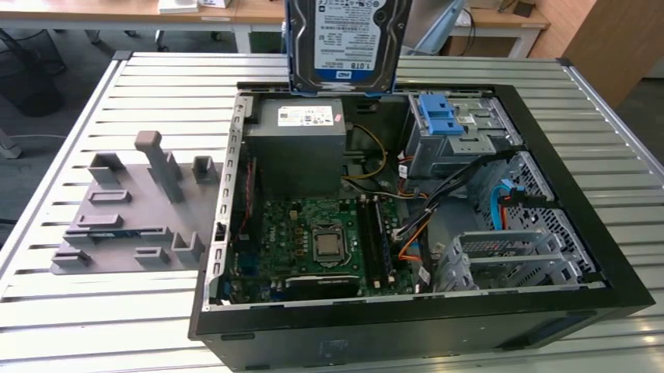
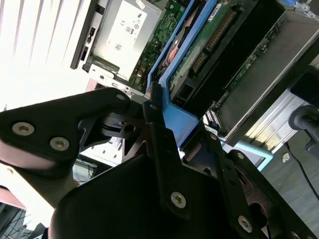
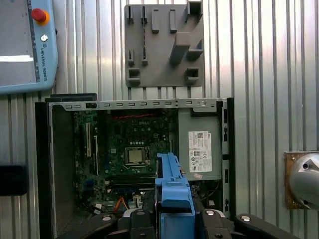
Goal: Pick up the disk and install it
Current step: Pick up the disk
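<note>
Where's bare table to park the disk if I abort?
The disk hangs over the open case, crowded with cables. Bare table slats lie between the grey fixture plate and the near edge in the exterior view, and beyond the plate's far side.

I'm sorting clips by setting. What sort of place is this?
Likely a robotics lab: an open black computer case lies on a slatted metal table beside a grey plastic fixture plate, and the gripper holds a blue-framed silver-grey hard drive.
</note>
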You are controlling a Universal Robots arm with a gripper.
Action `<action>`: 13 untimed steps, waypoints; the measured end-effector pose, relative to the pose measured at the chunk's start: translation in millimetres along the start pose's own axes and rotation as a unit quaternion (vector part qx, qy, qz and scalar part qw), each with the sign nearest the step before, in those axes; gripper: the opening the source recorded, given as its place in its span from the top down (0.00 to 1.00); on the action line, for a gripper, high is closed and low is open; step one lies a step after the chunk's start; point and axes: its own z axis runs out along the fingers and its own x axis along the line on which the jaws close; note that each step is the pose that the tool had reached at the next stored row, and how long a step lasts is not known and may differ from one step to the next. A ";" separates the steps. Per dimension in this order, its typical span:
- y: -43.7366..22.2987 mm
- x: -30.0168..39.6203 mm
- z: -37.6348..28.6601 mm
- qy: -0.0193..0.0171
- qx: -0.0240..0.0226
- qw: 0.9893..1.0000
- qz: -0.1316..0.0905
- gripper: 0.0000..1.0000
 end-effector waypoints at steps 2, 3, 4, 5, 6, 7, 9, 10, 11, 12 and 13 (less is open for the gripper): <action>-0.6 0.0 0.0 0.000 0.000 1.000 0.000 0.64; -0.7 0.0 0.0 0.000 0.000 1.000 0.000 0.64; -0.8 -0.1 0.0 0.000 0.000 1.000 0.000 0.64; -0.9 -0.1 0.0 0.000 0.000 1.000 0.000 0.64; -1.0 -0.1 0.0 0.000 0.000 1.000 0.000 0.64; -1.2 -0.1 0.0 0.000 0.000 1.000 0.000 0.64; -4.1 -0.3 0.0 0.000 0.000 1.000 0.000 0.64; -6.2 -0.4 0.0 0.000 0.000 1.000 0.000 0.64; -8.6 -0.4 0.0 0.000 0.000 1.000 0.000 0.64; -11.0 -0.5 0.0 0.000 0.000 1.000 0.000 0.64; -14.2 -0.7 0.0 0.000 0.000 1.000 0.000 0.64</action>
